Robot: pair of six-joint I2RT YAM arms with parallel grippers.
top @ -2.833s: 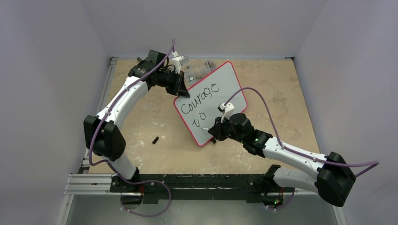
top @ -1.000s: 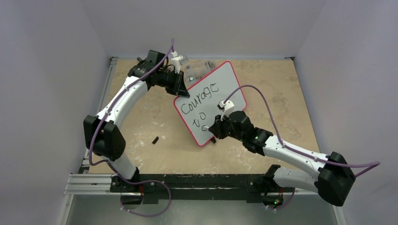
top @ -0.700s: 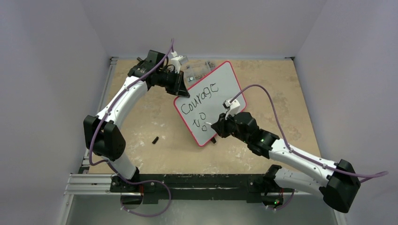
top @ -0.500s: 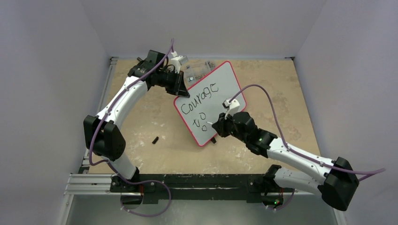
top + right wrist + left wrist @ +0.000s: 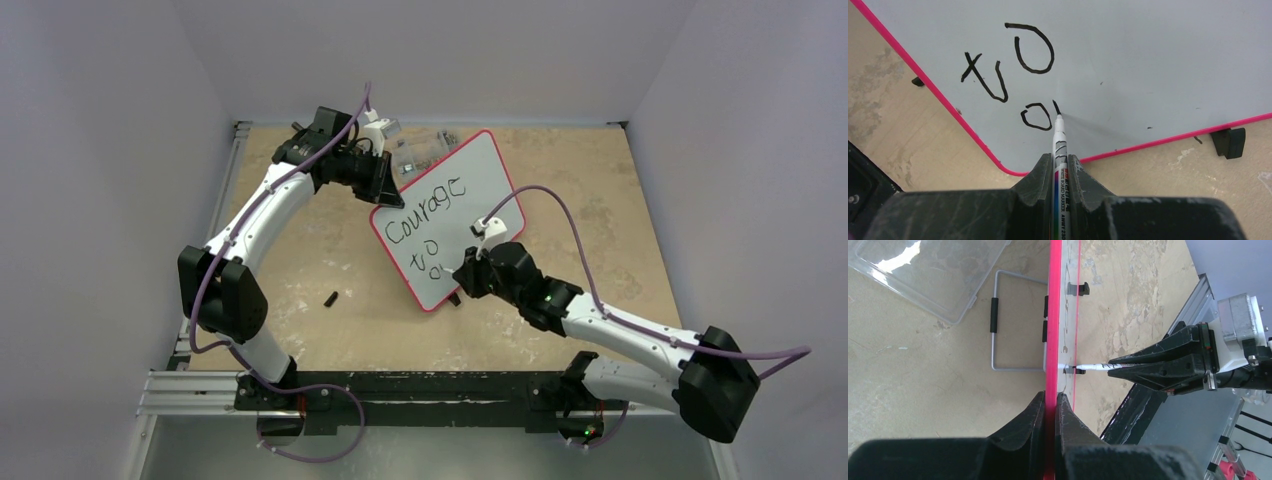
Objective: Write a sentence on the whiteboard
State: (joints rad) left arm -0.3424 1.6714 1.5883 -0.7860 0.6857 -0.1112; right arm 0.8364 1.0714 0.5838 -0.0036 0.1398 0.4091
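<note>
A: Our right claw (image 5: 1060, 161) is clenched on a marker (image 5: 1058, 142). Both fingers press the barrel from either side with no gap, and the white tip sticks out past them.

B: And the tip is on the whiteboard (image 5: 1148, 60). In the right wrist view we see it at the lower end of a short black stroke just right of a small "o", under the word "to".

A: The left wrist view agrees: the nib meets the white face. So the board lies straight ahead of that claw, touched only through the marker, near its lower corner with the rounded pink frame.

B: What about our left claw (image 5: 1051, 401)?

A: It is closed on the board's pink frame, one finger on each face, so we look right along the edge. From above, that grip sits at the board's left corner, on the far side from the right claw.

B: The overhead view shows the board near the middle of the table (image 5: 590, 190), turned on a diagonal. "Courage" runs across it, with "to" below.

A: We cannot tell how steeply it leans. Behind it we see a wire stand (image 5: 994, 340), and a clear plastic case (image 5: 923, 275) lies beyond that.

B: One black foot (image 5: 1229, 136) shows under the lower edge, resting on the table. A small black piece (image 5: 331, 298) lies on the table, well apart from the board on its left.
</note>
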